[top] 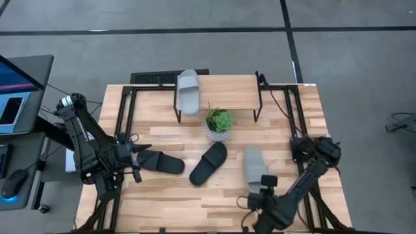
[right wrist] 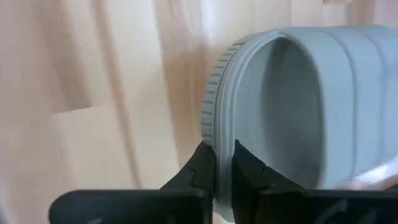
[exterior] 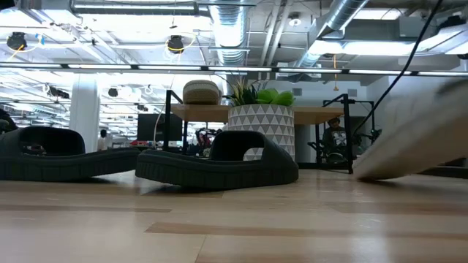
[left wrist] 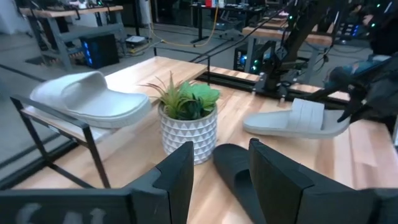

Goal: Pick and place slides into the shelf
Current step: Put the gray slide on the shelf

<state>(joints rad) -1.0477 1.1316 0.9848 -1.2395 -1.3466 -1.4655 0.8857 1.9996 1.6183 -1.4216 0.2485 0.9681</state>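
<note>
The shelf [top: 227,84] stands at the table's far edge, and one light grey slide [top: 188,91] lies on its left end. Two black slides lie flat on the table: one [top: 162,163] in front of my left gripper [top: 138,162], the other [top: 208,162] mid-table. My left gripper is open, and in its wrist view a black slide [left wrist: 231,168] shows between its fingers [left wrist: 180,174]. My right gripper [top: 261,185] is shut on the second grey slide [top: 253,162] near the table's near right. My left gripper comes in level from the table's left, and its fingers are well above the black slide, not touching it. My right gripper pinches the grey slide's near-end sole rim [right wrist: 219,134] between its two fingers, coming from the table's near side. The slide is tilted, with its held end raised [exterior: 431,124] and its far end low [exterior: 365,172] by the tabletop.
A potted plant in a white patterned pot [top: 219,125] stands in front of the shelf, between the slides and the plank. The plank's middle and right part [top: 237,84] is bare. A desk with a monitor [top: 16,84] stands off the table's left side.
</note>
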